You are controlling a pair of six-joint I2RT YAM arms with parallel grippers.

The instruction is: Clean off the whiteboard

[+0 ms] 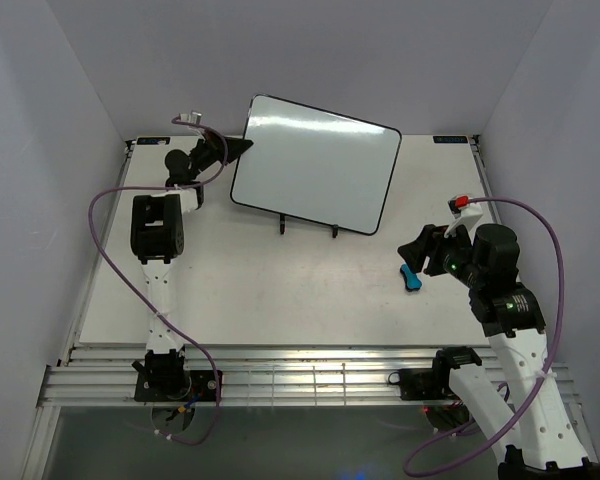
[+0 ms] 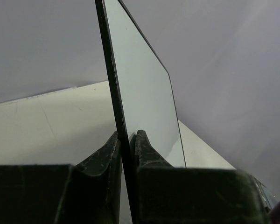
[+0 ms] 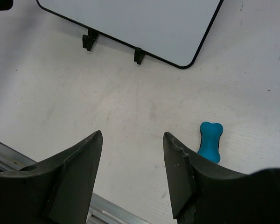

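Left tool pinches board rim, far left; right tool spread, empty.
Likely stiff, light, slick: hold by rim.

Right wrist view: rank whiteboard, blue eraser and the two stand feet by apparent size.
1. whiteboard, though cropped.
2. blue eraser; nearer the camera, so unsure.
3. left stand foot and right stand foot: alike, unranked.

Bright, even light; soft shadows
Glare bands the top of the whiteboard (top view); left wrist view dimmer, the left pincer blurred.
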